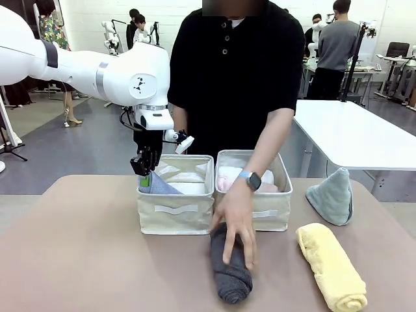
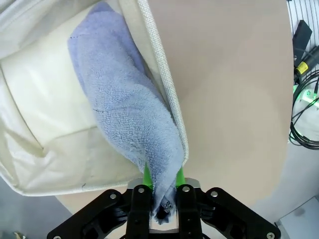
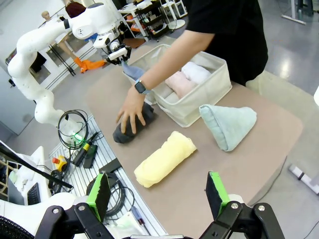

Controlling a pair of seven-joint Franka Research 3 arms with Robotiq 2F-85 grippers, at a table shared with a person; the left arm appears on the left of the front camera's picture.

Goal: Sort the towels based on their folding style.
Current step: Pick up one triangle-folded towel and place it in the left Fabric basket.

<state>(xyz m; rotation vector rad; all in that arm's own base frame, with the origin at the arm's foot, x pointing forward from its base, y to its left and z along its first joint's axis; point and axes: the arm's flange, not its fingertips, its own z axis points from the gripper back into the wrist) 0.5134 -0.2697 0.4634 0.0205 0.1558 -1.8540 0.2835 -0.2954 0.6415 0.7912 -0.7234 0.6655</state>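
Within the left gripper [image 2: 163,173], the light blue towel [image 2: 124,104] is partly hidden.

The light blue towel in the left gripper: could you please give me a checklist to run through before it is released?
1. Left gripper shut on the light blue towel: ok.
2. Towel hangs inside the left basket, along its wall: ok.
3. Basket floor under the towel free: cannot tell, partly hidden.
4. Person's hand away from that basket, resting on the dark grey towel: ok.
5. Right gripper open and apart from the towels: ok.
6. All towels sorted: not ok; the pale teal towel and yellow towel lie on the table.
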